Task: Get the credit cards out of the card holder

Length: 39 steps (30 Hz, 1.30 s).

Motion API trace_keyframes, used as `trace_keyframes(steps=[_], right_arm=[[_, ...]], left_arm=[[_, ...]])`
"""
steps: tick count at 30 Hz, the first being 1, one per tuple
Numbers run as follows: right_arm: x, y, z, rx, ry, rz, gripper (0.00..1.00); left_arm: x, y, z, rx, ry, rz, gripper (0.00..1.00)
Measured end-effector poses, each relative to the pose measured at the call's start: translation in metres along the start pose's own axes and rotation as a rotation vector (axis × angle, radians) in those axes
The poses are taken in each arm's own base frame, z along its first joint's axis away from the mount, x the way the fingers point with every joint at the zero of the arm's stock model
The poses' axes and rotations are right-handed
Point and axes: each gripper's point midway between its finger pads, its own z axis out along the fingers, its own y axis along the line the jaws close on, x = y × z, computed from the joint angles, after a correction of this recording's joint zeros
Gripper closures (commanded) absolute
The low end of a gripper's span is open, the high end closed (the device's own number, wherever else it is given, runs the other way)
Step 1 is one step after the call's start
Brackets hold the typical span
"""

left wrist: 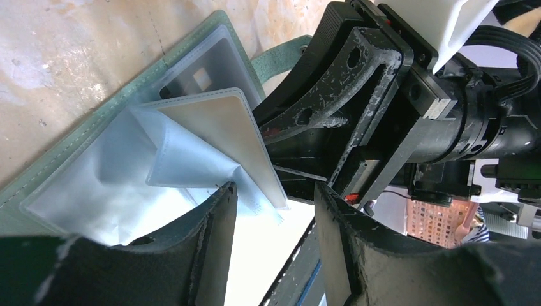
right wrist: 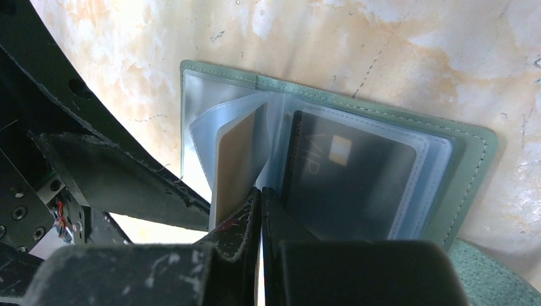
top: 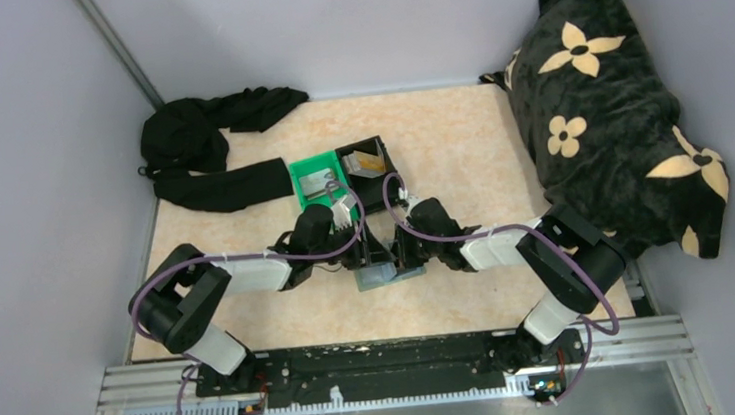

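The card holder (top: 384, 277) lies open on the table, its clear sleeves fanned out, and also shows in the left wrist view (left wrist: 70, 153) and the right wrist view (right wrist: 469, 166). A tan-gold card (right wrist: 237, 159) sits in a raised sleeve (left wrist: 220, 124). A dark card (right wrist: 348, 175) sits in a flat sleeve beside it. My right gripper (right wrist: 261, 201) is shut on the sleeve edge between these two cards (top: 399, 250). My left gripper (left wrist: 274, 204) is open, and a corner of the raised sleeve hangs between its fingers (top: 362, 254).
A green bin (top: 317, 178) and a black bin (top: 388, 176) holding tan cards (top: 367, 159) stand just behind the grippers. Black cloth (top: 207, 141) lies at the back left. A flowered dark blanket (top: 606, 106) covers the right side.
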Motion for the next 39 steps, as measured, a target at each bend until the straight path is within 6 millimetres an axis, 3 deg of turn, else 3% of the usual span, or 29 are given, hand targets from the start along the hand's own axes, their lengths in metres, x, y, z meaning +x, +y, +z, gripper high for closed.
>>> trace_keyframes(steps=[17, 23, 29, 35, 39], right_arm=[[0.001, -0.004, -0.012, 0.04, 0.004, -0.013, 1.0], [0.002, -0.003, -0.016, 0.044, 0.009, -0.026, 1.0], [0.001, -0.003, -0.016, 0.04, 0.008, -0.027, 1.0], [0.001, -0.003, -0.016, 0.039, 0.009, -0.026, 1.0], [0.005, -0.005, -0.016, 0.042, 0.014, -0.024, 1.0]], left_arm=[[0.002, 0.005, -0.001, -0.014, 0.014, 0.0, 0.52], [-0.011, 0.013, -0.017, -0.062, -0.028, 0.012, 0.54], [-0.033, -0.001, -0.033, -0.081, -0.099, 0.095, 0.54], [-0.043, -0.011, -0.033, -0.065, -0.12, 0.126, 0.54], [-0.042, -0.006, -0.022, -0.056, -0.098, 0.114, 0.55]])
